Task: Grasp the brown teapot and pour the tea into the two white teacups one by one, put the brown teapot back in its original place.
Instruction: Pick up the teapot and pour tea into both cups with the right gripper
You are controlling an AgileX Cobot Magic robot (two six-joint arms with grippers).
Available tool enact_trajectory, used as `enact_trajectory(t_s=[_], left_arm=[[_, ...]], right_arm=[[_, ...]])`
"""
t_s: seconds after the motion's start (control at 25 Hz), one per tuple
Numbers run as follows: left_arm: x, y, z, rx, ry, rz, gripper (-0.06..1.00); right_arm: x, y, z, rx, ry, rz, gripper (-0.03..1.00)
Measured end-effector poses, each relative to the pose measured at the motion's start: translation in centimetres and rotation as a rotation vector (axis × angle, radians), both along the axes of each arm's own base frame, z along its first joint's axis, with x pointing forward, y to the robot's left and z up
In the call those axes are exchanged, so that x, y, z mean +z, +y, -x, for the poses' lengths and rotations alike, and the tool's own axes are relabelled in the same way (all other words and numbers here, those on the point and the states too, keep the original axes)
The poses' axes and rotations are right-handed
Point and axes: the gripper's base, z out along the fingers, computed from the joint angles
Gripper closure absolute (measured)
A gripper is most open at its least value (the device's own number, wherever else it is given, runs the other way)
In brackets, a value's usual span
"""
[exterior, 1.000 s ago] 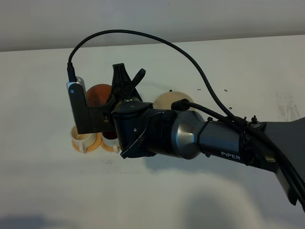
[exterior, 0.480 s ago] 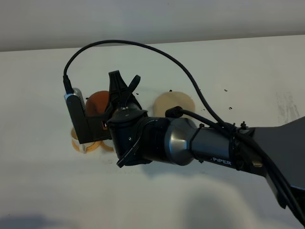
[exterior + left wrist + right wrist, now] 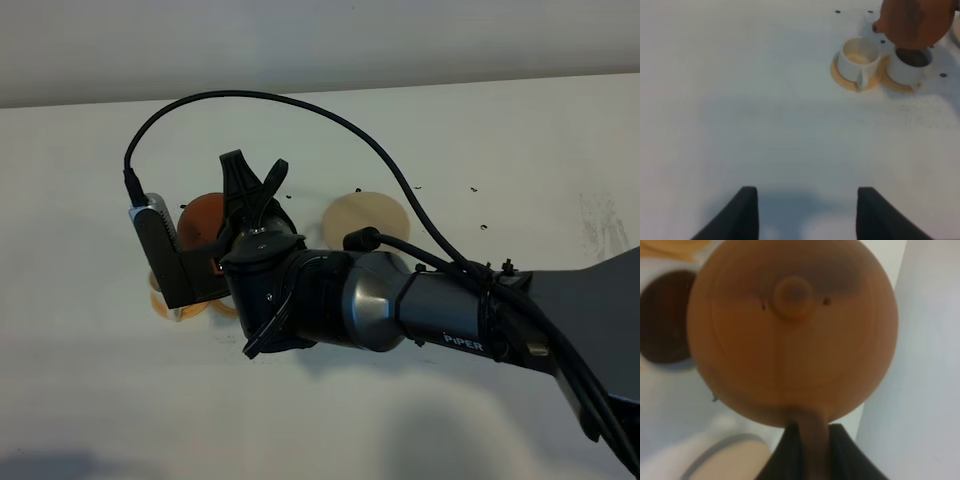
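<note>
- The white table [image 3: 500,130] fills the whole scene.
- The right arm [image 3: 420,300] stretches across it from the right towards the left side.
- The left gripper [image 3: 802,215] hangs over bare table, well apart from the cups. Its two fingers are partly open with nothing between them.
- The right gripper [image 3: 810,450] is clenched on the teapot's loop handle.
- The brown teapot [image 3: 912,22] is up in the air, right above one cup and off its coaster. Its lid knob faces the right wrist camera.
- The round beige coaster [image 3: 367,215] lies bare, to the right of the teapot in the high view.
- Two white cups stand side by side. The cup under the teapot [image 3: 910,65] holds dark tea. The other cup [image 3: 858,55] looks pale inside, and I cannot tell whether it is filled.
- Each cup sits on a small orange saucer [image 3: 840,79].
</note>
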Motion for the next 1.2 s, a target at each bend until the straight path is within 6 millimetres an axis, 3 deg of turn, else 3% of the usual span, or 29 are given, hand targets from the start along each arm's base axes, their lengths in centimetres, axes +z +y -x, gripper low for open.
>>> enact_trajectory(t_s=[1.2], left_arm=[[0.00, 0.00, 0.00, -0.001, 0.000, -0.001, 0.50]], right_arm=[[0.33, 0.00, -0.18, 0.057, -0.060, 0.084, 0.86]])
